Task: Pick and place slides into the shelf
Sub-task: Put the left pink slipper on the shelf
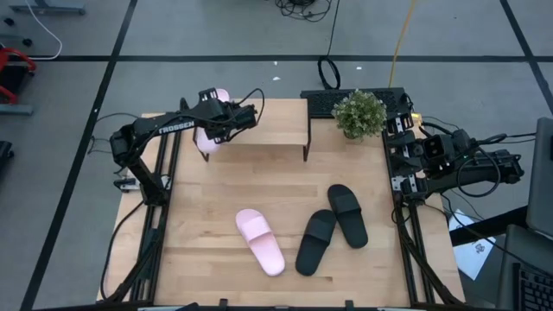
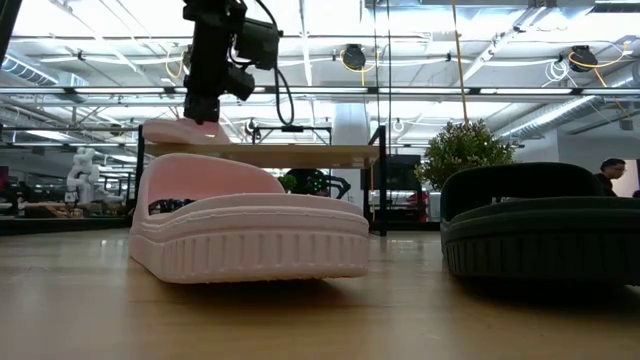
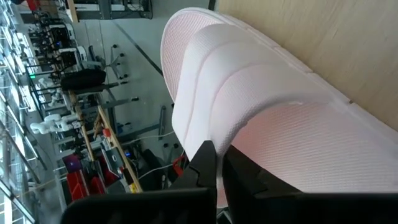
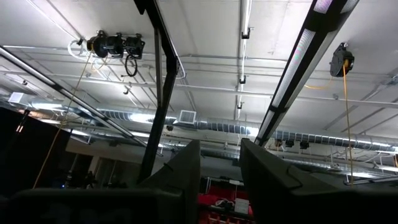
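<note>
One pale pink slide [image 1: 211,134] sits at the left end of the shelf [image 1: 268,121], and my left gripper [image 1: 226,117] is shut on it. In the low view this slide [image 2: 185,130] shows just over the shelf board [image 2: 300,153], below the gripper [image 2: 205,100]. The second pink slide [image 1: 260,243] and the two black slides [image 1: 347,214] [image 1: 315,243] lie sole-down on the table nearer the front. My right gripper [image 4: 221,165] is open, parked at the table's right edge and pointing at the ceiling. My left gripper pinches the pink slide's wide strap [image 3: 217,134] at its edge between the two fingers [image 3: 205,165]. It comes from above, slanting down. The slide lies flat with its sole along the shelf board [image 3: 348,56]; whether it rests there or hovers just above, I cannot tell.
A potted plant [image 1: 359,112] stands at the shelf's right end, with a keyboard [image 1: 324,102] behind it. The shelf board to the right of the held slide is bare wood. The three loose slides take up the table's middle and front.
</note>
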